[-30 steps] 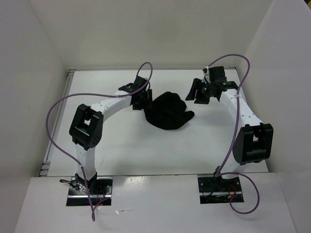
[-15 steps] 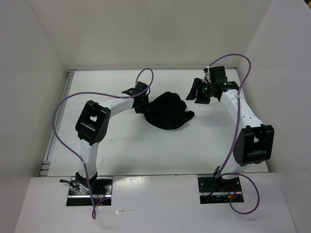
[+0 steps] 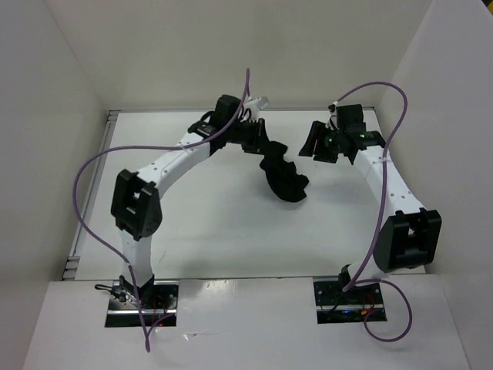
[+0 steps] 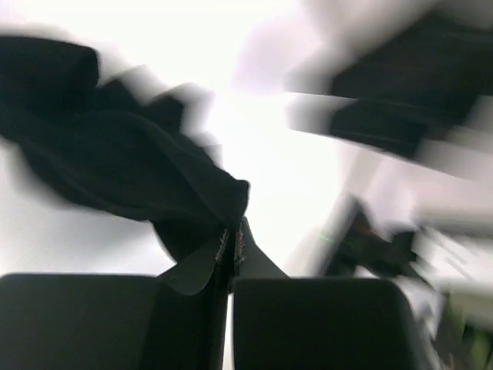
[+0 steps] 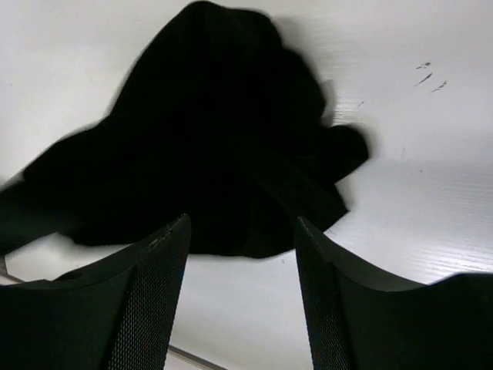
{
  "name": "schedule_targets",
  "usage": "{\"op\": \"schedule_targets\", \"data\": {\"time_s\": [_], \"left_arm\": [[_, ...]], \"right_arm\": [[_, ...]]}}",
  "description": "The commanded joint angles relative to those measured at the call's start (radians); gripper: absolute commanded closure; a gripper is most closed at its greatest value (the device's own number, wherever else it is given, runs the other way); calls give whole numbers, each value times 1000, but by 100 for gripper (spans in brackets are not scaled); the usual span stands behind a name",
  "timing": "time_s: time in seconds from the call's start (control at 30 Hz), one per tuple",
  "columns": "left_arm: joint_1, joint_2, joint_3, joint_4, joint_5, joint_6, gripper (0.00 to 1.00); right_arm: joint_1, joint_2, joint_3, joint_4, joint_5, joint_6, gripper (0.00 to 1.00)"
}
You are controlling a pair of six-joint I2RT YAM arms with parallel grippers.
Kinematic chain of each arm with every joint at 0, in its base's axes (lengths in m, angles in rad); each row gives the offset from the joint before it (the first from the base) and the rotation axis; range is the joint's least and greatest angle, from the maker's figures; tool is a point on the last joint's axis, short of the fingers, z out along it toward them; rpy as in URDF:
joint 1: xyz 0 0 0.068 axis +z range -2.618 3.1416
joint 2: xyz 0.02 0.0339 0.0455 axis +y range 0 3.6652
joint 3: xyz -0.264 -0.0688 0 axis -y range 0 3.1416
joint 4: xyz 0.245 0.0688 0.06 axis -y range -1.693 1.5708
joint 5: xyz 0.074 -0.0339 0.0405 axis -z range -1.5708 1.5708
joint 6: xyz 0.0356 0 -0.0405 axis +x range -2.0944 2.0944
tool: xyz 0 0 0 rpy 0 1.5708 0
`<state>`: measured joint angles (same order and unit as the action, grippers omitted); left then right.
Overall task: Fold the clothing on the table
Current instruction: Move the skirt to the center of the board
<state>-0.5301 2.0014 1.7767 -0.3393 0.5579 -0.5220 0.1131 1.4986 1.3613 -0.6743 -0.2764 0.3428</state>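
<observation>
jaws first: your left gripper [image 4: 231, 240] is clamped tight on a pinch of the clothing [image 4: 115, 158]. in the left wrist view the two fingers meet with a fold of black fabric squeezed between the tips, and the rest of the garment spreads away to the upper left of frame. that view is smeared, so don't read fine detail off it. your right gripper [image 5: 243, 227] has its jaws spread wide and holds nothing; its fingers [image 5: 154, 270] frame the garment without touching it. from the top camera the clothing sits over the far middle of the table [image 3: 200, 231], between the two grippers. one end is drawn up to the left gripper, and the fabric runs from there as a narrow bunched strip toward the near right, ending in a lump closer to the right arm. in the right wrist view the bulk lies rumpled on the white surface, its left edge blurred. right gripper hovers near the strip's right side, apart from it. purple cables [image 3: 92, 166] loop over both arms.
</observation>
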Motion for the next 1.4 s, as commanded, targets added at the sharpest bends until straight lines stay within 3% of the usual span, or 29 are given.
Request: {"op": "schedule_targets", "data": {"time_s": [0.0, 0.2, 0.33, 0.53, 0.7, 0.83, 1.07, 1.37], "left_arm": [[2, -234, 41, 95, 372, 31, 100], [151, -302, -141, 13, 320, 25, 100], [205, -211, -192, -41, 264, 13, 100], [150, -89, 27, -121, 224, 13, 100], [44, -24, 205, -173, 342, 25, 100], [-22, -84, 227, -123, 545, 13, 100], [41, -276, 165, -92, 444, -47, 100], [71, -352, 194, -33, 517, -96, 100]], "right_arm": [[-7, -63, -11, -1, 54, -2, 38], [-7, -83, -40, -1, 88, -2, 38], [-16, -74, -41, 9, 79, 7, 38], [-16, -95, -41, 9, 88, 7, 38], [-16, -127, -50, 9, 117, 16, 38], [-26, -159, -68, 9, 126, 16, 38], [-35, -224, -91, 18, 160, 27, 38], [-85, -267, -119, 18, 198, 36, 38]]}}
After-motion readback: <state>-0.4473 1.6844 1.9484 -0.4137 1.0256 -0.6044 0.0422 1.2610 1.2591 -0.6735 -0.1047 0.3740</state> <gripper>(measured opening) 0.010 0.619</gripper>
